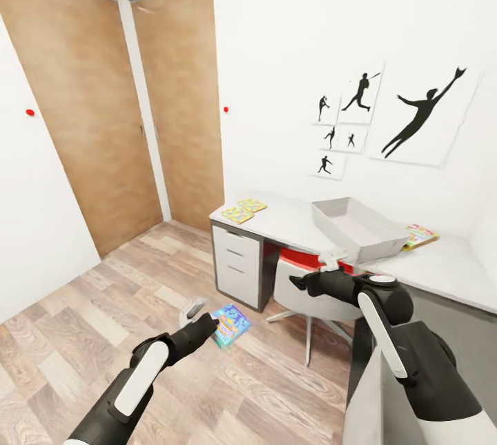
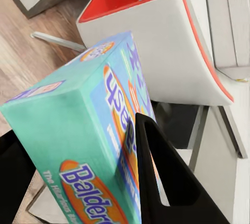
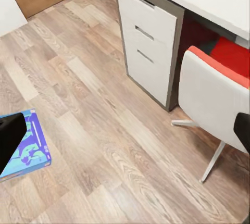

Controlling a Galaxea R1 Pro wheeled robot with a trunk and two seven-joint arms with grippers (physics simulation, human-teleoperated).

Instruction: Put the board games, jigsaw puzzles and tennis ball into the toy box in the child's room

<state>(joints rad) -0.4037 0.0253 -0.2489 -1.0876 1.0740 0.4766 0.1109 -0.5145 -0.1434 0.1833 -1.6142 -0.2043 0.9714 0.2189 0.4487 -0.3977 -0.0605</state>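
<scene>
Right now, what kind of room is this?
Likely a child's bedroom or study: a desk with jigsaw puzzles and a grey toy box, sports-silhouette pictures on the wall, and a blue board game held in the left end effector.

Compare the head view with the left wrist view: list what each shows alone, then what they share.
Head view alone: wooden doors, wall pictures, toy box, two jigsaw puzzles, a colourful box on the table, right gripper. Left wrist view alone: lettering on the blue board game. Shared: that game held in the left gripper, the red-and-white chair, plank floor.
</scene>
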